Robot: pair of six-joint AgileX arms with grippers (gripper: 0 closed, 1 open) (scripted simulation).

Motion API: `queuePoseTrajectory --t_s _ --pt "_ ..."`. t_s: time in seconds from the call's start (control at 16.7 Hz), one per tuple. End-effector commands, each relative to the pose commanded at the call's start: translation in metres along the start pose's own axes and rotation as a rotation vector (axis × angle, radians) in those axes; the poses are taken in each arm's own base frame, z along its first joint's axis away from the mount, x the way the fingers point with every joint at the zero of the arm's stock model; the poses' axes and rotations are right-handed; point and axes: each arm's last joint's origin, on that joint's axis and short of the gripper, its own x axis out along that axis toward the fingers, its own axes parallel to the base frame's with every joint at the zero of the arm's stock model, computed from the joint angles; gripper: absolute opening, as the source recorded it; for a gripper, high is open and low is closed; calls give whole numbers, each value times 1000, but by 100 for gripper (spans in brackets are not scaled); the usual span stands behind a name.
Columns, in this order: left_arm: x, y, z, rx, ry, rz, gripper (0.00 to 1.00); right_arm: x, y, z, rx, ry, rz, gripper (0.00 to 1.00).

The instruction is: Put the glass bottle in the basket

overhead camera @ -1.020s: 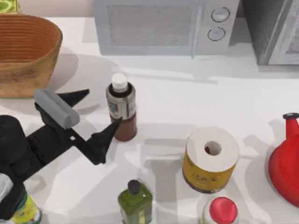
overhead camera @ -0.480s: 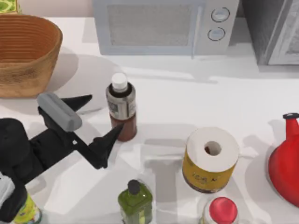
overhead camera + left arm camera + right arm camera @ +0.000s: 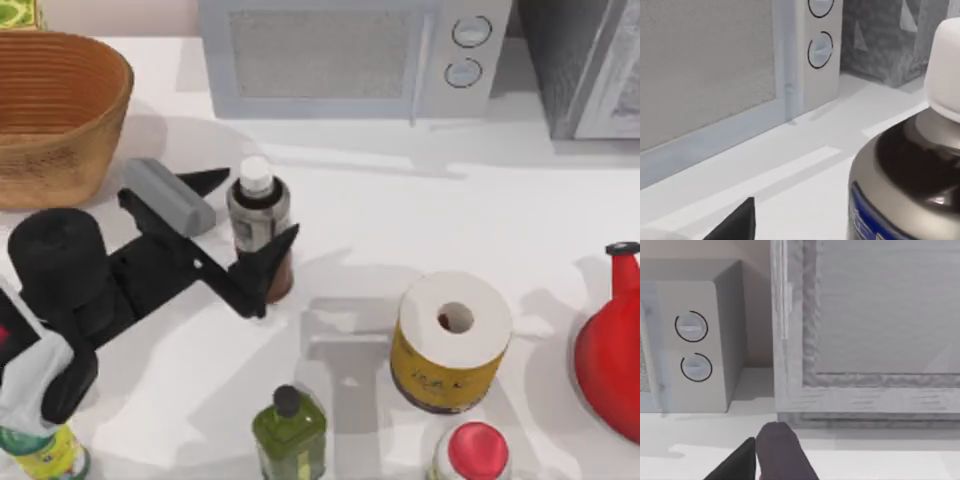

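Note:
The glass bottle (image 3: pixel 262 212), with its white cap, grey label and red-brown lower body, stands upright on the white table left of centre. My left gripper (image 3: pixel 248 216) is open and straddles it, one black finger (image 3: pixel 208 181) on the far side and the other (image 3: pixel 272 256) on the near side. In the left wrist view the bottle (image 3: pixel 900 190) looms close, with one fingertip (image 3: pixel 740 222) beside it. The wicker basket (image 3: pixel 60 160) sits at the far left corner. My right gripper (image 3: pixel 757 457) is parked facing the appliances at the back.
A microwave (image 3: pixel 350 60) lines the back edge, with a grey cabinet (image 3: pixel 590 60) to its right. A paper roll (image 3: pixel 452 340), an olive-green bottle (image 3: pixel 288 430), a red-capped bottle (image 3: pixel 475 452) and a red vessel (image 3: pixel 610 350) crowd the front right.
My left arm has advanced to the right and away from the front edge. Its open fingers, which stood left of the bottle, now sit on either side of it.

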Motion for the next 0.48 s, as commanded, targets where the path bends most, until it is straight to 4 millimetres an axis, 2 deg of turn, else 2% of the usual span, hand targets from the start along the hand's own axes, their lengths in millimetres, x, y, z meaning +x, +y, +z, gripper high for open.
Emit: queuePoseTrajectory --t_s 0.24,0.48 --pt "21 -5 -9 1 2 0 100 0 0 0 0 0 0 100" --pt "24 -7 -13 0 4 1 100 0 0 0 0 0 0 100"
